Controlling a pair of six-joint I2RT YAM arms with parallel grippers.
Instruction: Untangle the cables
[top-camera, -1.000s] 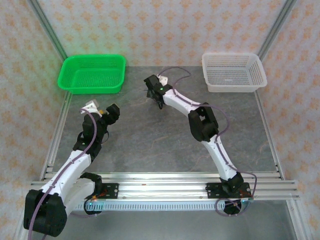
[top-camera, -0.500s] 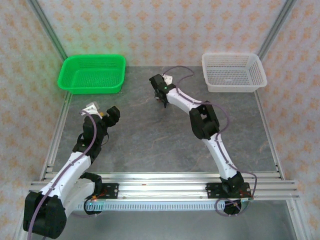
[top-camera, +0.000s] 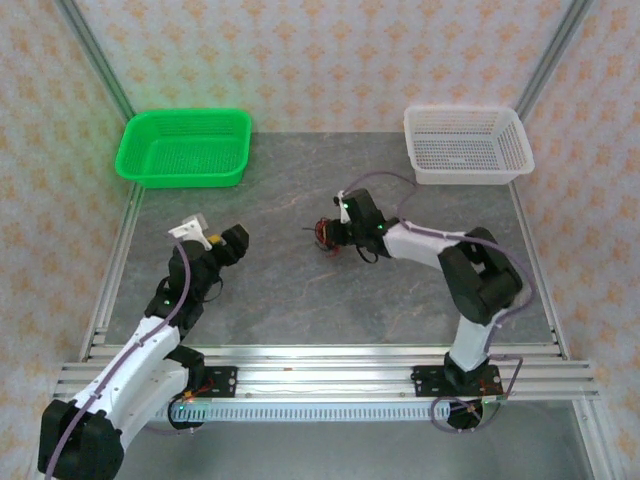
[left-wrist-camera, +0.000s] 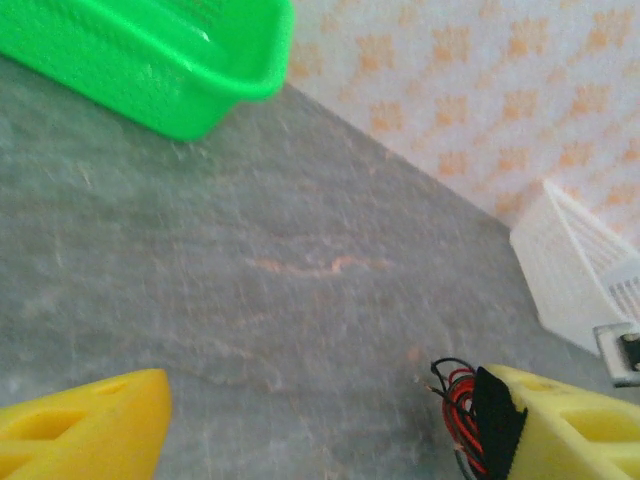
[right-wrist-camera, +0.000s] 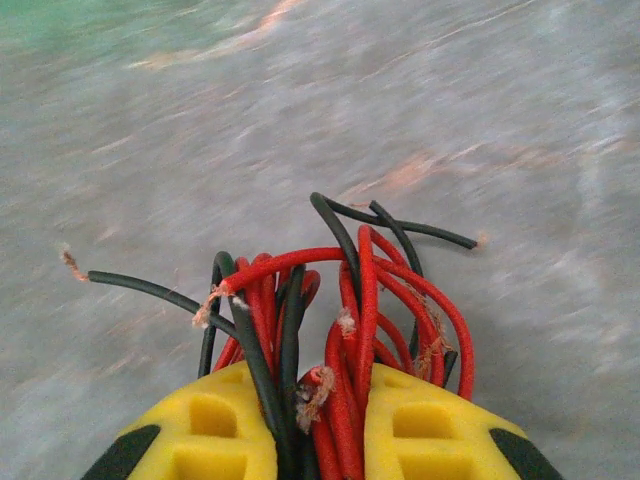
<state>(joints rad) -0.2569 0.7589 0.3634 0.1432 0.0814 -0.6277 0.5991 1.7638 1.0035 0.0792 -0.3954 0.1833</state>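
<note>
The cables (right-wrist-camera: 340, 290) are a tangled bunch of thin red and black wires with frayed ends, pinched between the yellow fingers (right-wrist-camera: 205, 430) of my right gripper (right-wrist-camera: 320, 425), which is shut on them. From above, the bunch (top-camera: 320, 238) hangs at the tip of the right gripper (top-camera: 332, 234), low over the middle of the table. My left gripper (top-camera: 234, 242) is to its left, apart from it, and stands open (left-wrist-camera: 320, 410) with nothing between its fingers. In the left wrist view the cables (left-wrist-camera: 455, 405) show partly behind the right-hand finger (left-wrist-camera: 570, 420).
A green basket (top-camera: 185, 147) stands at the back left and a white basket (top-camera: 466, 143) at the back right. The grey table (top-camera: 290, 290) ends at an aluminium rail (top-camera: 320, 365) in front. Patterned walls close in the sides and back.
My right arm has swung from the far middle of the table back toward the centre and its gripper has shut on the cable bunch. The left arm has shifted slightly right.
</note>
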